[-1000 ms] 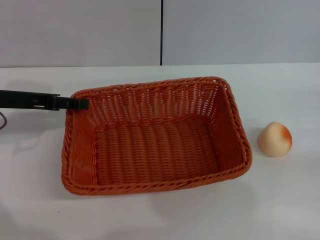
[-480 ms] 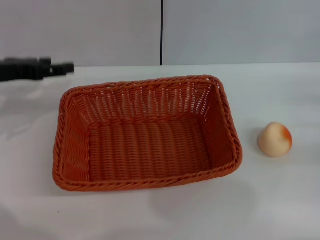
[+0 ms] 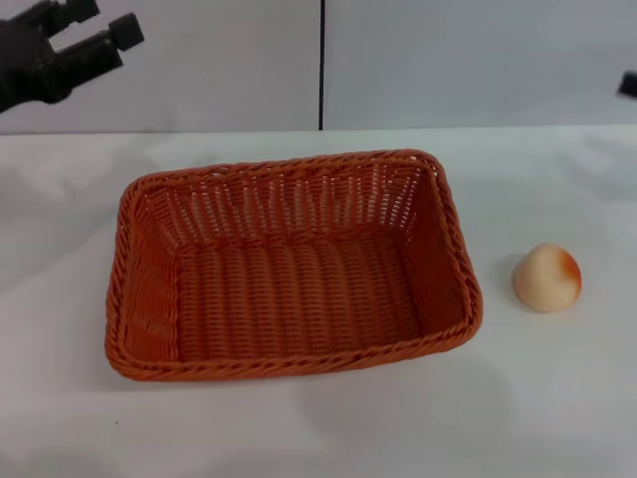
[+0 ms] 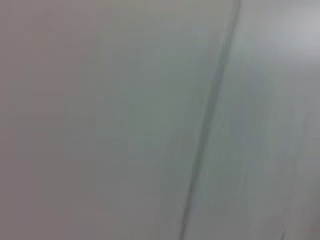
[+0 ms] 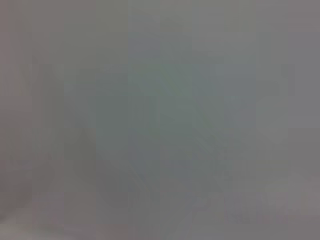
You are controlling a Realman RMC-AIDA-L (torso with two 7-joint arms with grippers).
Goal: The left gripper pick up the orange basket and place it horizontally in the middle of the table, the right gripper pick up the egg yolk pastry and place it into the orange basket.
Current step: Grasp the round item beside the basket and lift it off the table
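The orange basket [image 3: 289, 165] lies flat in the middle of the table [image 3: 299, 433], its long side running left to right, with nothing inside. In the head view my left gripper [image 3: 103, 22] hangs high at the far left, open and holding nothing, well clear of the basket's left rim. The egg yolk pastry [image 3: 546, 278] rests on the table to the right of the basket, a short gap away. Only a small black tip of my right gripper [image 3: 628, 85] shows at the right edge, above and beyond the pastry.
A pale grey wall with a dark vertical seam [image 3: 321, 65] stands behind the table. The left wrist view shows just that wall and the seam [image 4: 210, 115]. Nothing can be made out in the right wrist view.
My left gripper let go of the basket's left rim and rose up and back to the upper left. The basket settled slightly leftward. A tip of the right gripper has appeared at the right edge.
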